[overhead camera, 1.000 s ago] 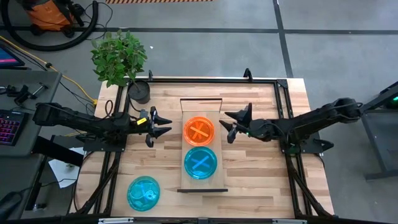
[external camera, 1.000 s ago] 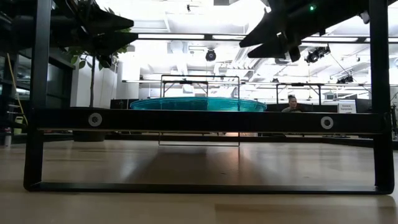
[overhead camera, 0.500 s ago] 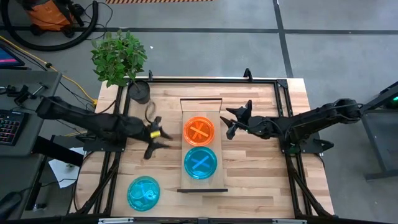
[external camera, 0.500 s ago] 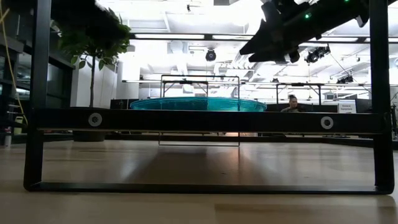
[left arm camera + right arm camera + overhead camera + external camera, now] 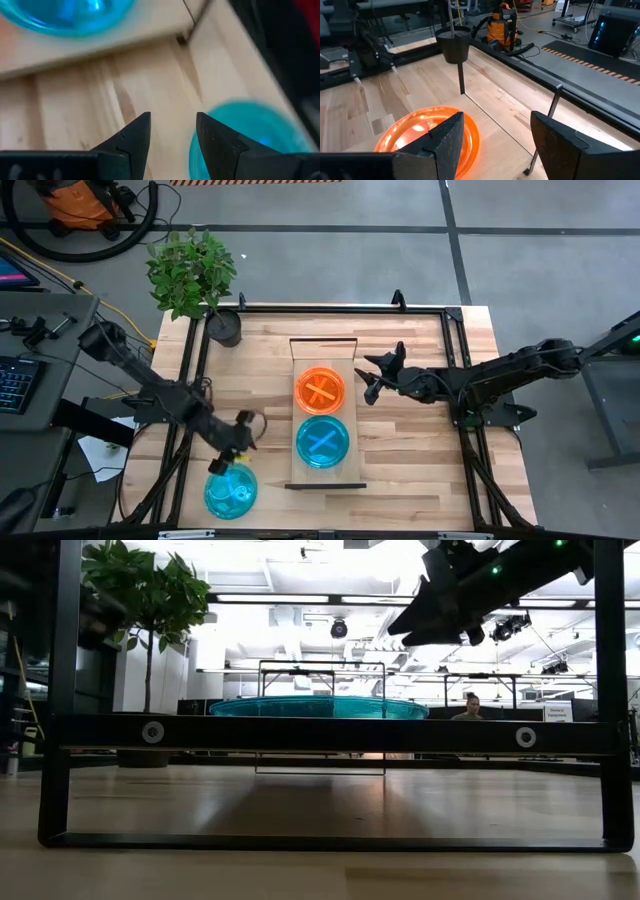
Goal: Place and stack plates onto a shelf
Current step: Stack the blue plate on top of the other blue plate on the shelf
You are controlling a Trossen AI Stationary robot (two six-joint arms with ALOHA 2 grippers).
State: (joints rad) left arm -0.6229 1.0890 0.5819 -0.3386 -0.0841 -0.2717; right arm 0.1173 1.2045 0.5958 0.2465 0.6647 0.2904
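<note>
Left gripper (image 5: 243, 442) jaws apart over table plate (image 5: 230, 490)
Right gripper (image 5: 373, 376), jaws apart, at 3 o'clock of orange plate (image 5: 320, 390) on shelf (image 5: 346, 470).

Robotics lab or workshop in a big open industrial hall. Polished concrete floor (image 5: 520, 250), orange shop vac (image 5: 82, 202) with hose, hazard-striped floor strip (image 5: 600, 62), keyboard (image 5: 14, 385) on a side desk, butcher-block table (image 5: 420, 450) in a black metal frame (image 5: 66, 690), strip lights overhead, person (image 5: 470, 706) seated at a far bench.
</note>
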